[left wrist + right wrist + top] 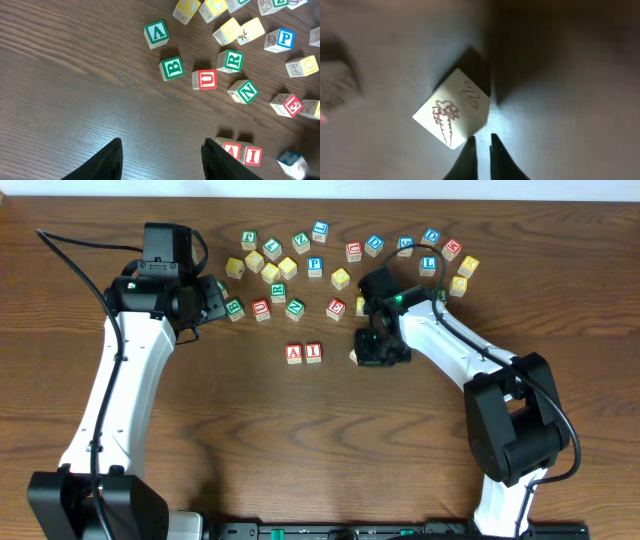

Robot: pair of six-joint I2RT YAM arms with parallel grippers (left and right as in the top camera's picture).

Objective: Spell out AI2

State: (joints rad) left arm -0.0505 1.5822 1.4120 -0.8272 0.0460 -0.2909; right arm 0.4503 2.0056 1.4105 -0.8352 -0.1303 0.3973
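Red A [293, 353] and I [313, 352] blocks stand side by side at the table's middle; they also show in the left wrist view, A [231, 150] and I [251, 155]. A pale block [455, 112] with a carrot picture and a 2 on another face lies tilted just off my right gripper's [481, 137] left fingertip. The fingers are nearly together and hold nothing. In the overhead view this block [354, 357] peeks out left of the right gripper [375, 348], right of the I. My left gripper [162, 145] is open and empty above bare wood, left of the A.
Several letter blocks lie scattered along the back of the table [200, 440], among them B [171, 68], U [206, 79], R [232, 60], N [245, 91], V [156, 33] and P [284, 39]. The blurred carrot block [291, 161] sits right of the I.
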